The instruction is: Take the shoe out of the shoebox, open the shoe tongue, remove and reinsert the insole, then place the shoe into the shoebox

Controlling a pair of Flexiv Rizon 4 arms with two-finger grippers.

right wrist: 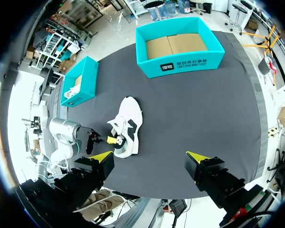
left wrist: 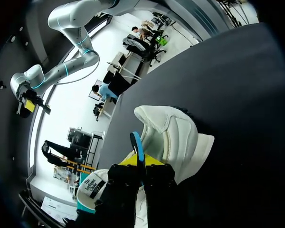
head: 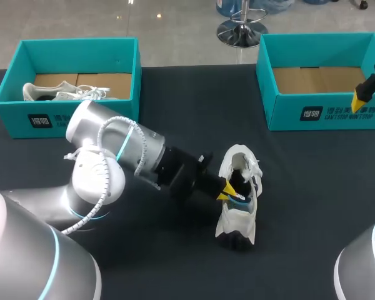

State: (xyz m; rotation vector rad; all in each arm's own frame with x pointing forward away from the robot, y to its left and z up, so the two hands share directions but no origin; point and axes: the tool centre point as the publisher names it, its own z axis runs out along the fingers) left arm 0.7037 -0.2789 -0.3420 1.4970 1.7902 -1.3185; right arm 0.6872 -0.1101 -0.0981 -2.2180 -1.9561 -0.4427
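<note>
While the white shoe [head: 236, 219] is lying on the dark table [head: 187, 100], well apart from both shoeboxes, the left gripper [head: 225, 190] is reaching into its opening from the side. In the left wrist view its yellow tips are clenching the blue insole [left wrist: 137, 143] between them, and a strip of the insole is standing up out of the pinch. The upper is looking spread open, so the step in hand is, by my reading, the removal of the insole (the shoe is already out of a box).

The right gripper [right wrist: 148, 157] is hanging high over the table with its fingers spread wide, holding nothing. In the head view it is sitting above the empty shoebox [head: 287, 115] at the right. The other shoebox [head: 9, 122], at the left, is holding a second white shoe [head: 56, 94].

The next move is probably calling for the left fingers to open and let go of the insole, leaving it in the shoe as the gripper backs off. Nothing is pinning the shoe down, so it may be dragged along or tipped unless the retreat is gentle.
</note>
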